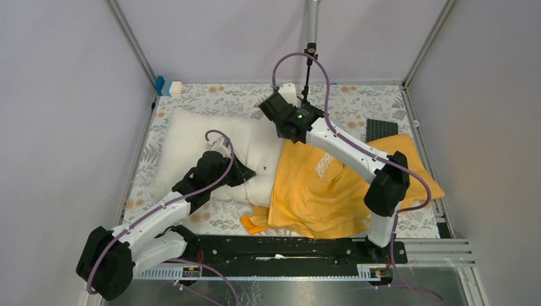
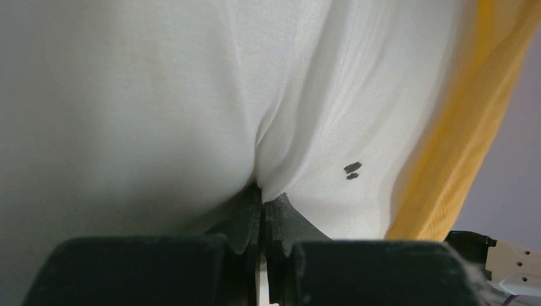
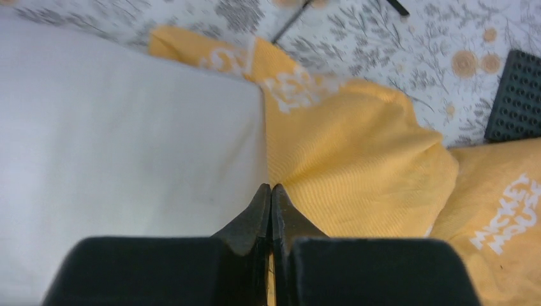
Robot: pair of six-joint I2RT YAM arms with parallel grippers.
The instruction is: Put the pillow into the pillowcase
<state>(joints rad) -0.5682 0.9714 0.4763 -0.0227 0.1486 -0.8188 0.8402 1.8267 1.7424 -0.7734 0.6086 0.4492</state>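
The white pillow lies on the left half of the table, its right end tucked against the orange-yellow pillowcase with white lettering. My left gripper rests on the pillow's right part, shut, pinching a fold of the white fabric at its tips. At the far edge of the bedding, my right gripper is shut where the pillow meets the pillowcase. The yellow cloth puckers toward its tips, and a yellow sliver shows between the jaws.
A black studded plate lies on the floral tablecloth at the far right, beside the pillowcase. A blue and white block sits in the far left corner. A vertical pole stands at the back, and walls enclose the table.
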